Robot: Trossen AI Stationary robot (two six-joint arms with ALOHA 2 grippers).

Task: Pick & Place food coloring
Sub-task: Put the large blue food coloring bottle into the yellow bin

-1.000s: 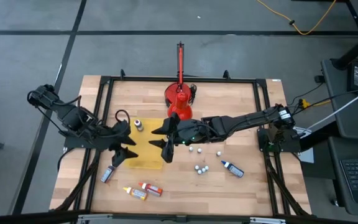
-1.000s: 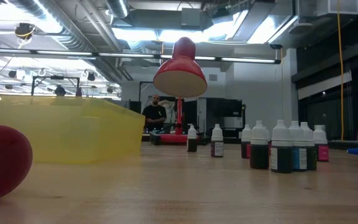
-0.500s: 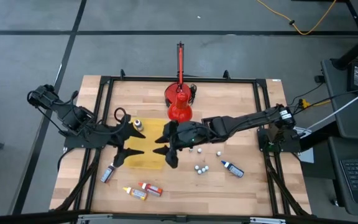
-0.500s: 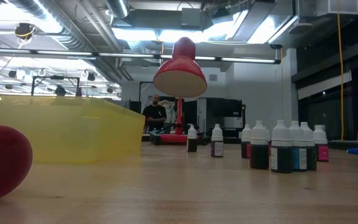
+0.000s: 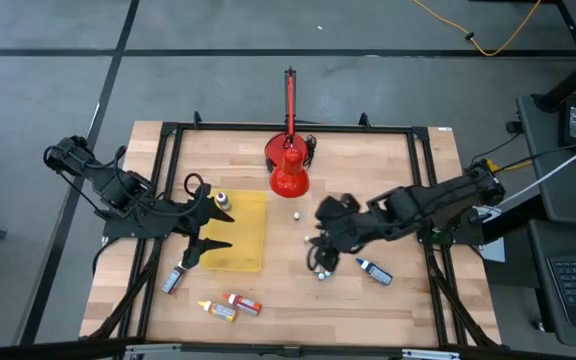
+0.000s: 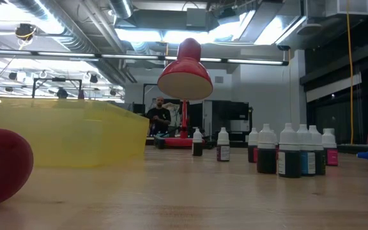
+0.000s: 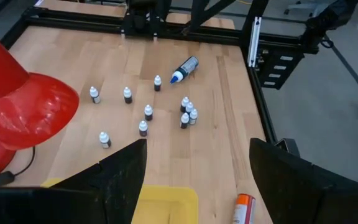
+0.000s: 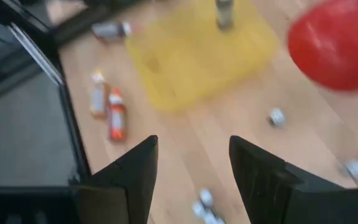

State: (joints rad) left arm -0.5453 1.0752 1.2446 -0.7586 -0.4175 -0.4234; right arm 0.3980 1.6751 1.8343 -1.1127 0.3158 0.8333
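Blurred right wrist view; red lamp [image 7: 17,115] cropped.

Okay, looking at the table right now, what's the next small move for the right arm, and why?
Probably lower the right gripper onto the cluster of small bottles just beneath it. Its fingers are open and empty, and the yellow tray holds only one bottle.

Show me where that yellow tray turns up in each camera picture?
High view: yellow tray sits left of centre.
Low view: its wall fills the left side.
Left wrist view: one corner at the bottom edge.
Right wrist view: near the top.
Shared landmark: the red lamp beside it.
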